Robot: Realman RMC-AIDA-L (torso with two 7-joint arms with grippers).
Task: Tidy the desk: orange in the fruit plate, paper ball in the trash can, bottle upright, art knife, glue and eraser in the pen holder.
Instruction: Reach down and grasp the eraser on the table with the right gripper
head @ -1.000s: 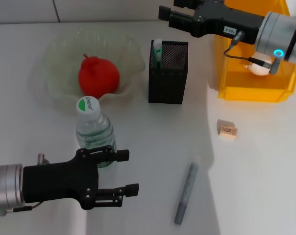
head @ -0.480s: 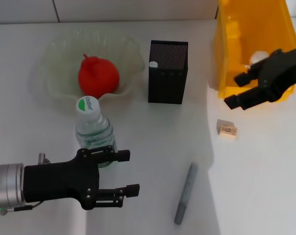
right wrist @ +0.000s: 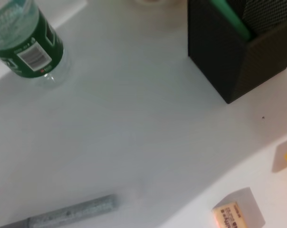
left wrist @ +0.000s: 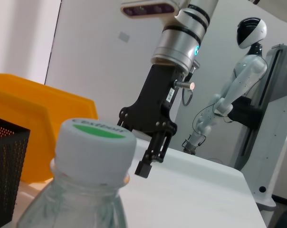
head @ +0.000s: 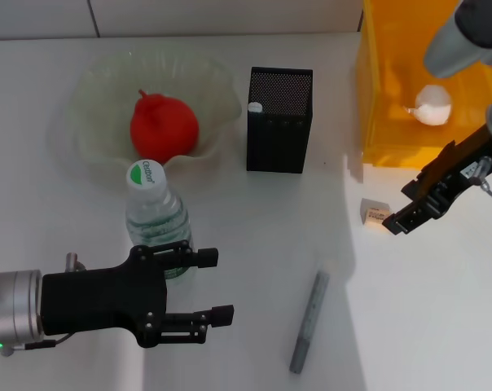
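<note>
The eraser (head: 378,217) lies flat on the white desk (head: 254,228), just in front of the yellow trash can (head: 417,90) and well to the right of the black mesh pen holder (head: 279,120). The right gripper (head: 415,206) hangs right beside it, on its right side, fingertips pointing down and leftward toward it; whether they touch it I cannot tell. Its fingers stand a little apart with nothing between them. In the right wrist view the eraser (right wrist: 238,214) sits near the frame's edge, with the pen holder (right wrist: 238,47) and the green glue stick (right wrist: 229,16) inside it further off.

The grey art knife (head: 309,322) lies on the desk in front of the eraser, nearer the robot, apart from both grippers. The white paper ball (head: 432,104) rests inside the trash can.

The water bottle (head: 157,218) stands upright with its green-and-white cap on top, just in front of the translucent fruit plate (head: 99,90), which holds the red-orange fruit (head: 164,125). The left gripper (head: 201,285) sits low at the near left, its fingers spread wide and empty, the upper finger just beside the bottle's base. From the left wrist view the bottle cap (left wrist: 96,142) fills the foreground, with the right gripper (left wrist: 150,154) beyond it.
</note>
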